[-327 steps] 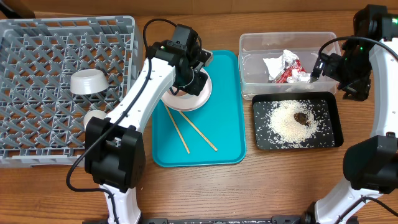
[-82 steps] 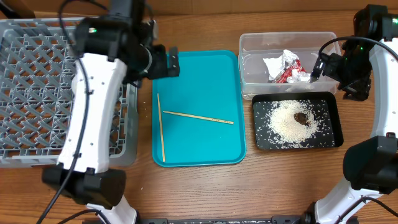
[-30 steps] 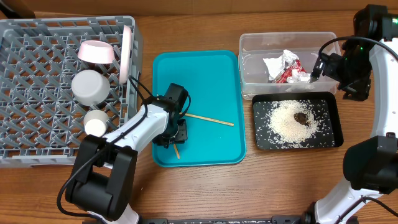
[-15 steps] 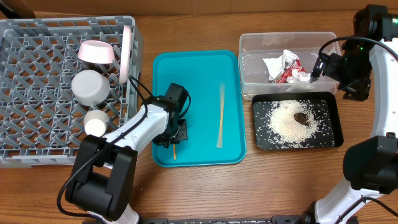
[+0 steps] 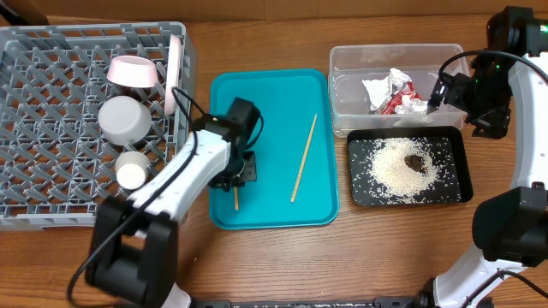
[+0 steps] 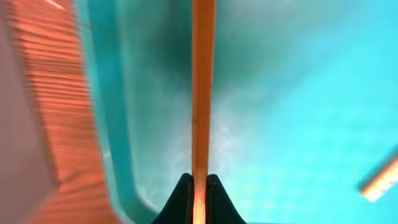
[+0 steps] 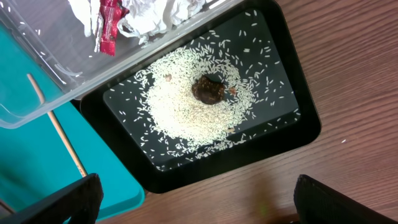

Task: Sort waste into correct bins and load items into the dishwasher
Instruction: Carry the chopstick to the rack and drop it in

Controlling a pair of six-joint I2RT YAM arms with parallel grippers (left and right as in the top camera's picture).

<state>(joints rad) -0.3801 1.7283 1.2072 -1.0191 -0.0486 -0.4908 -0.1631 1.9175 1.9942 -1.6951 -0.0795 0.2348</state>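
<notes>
Find the left pincer (image 5: 236,181) low over the left part of the flat teal plastic tray (image 5: 274,94), centre-left of the overhead frame. Read it as closed to a stick's thickness on one thin wooden chopstick (image 6: 202,93). Confirm in the left wrist view, with both finger tips pressed against the stick at bottom centre. Note the long axis of the held stick: up and down the frame in both views, about parallel to the tray's left edge, with a short end showing below the pincer from overhead.

Locate the large square grey plastic dish rack (image 5: 86,32) at the left of the overhead frame, just beside the tray and directly left of the pincer. Treat this leftward offset as the governing relation. Expect a lift, a carry over the low rack wall, and probably a turn of the stick to keep it from slipping through the lattice.

Find the second thin wooden chopstick (image 5: 303,158) flat on the tray, right of the left pincer and apart from it, slanting from upper right to lower left. Judge the left arm nearer to it.

See the right pincer (image 7: 205,199) spread wide and holding nothing, above the shallow black rectangular tray (image 5: 364,192) at the right.
</notes>
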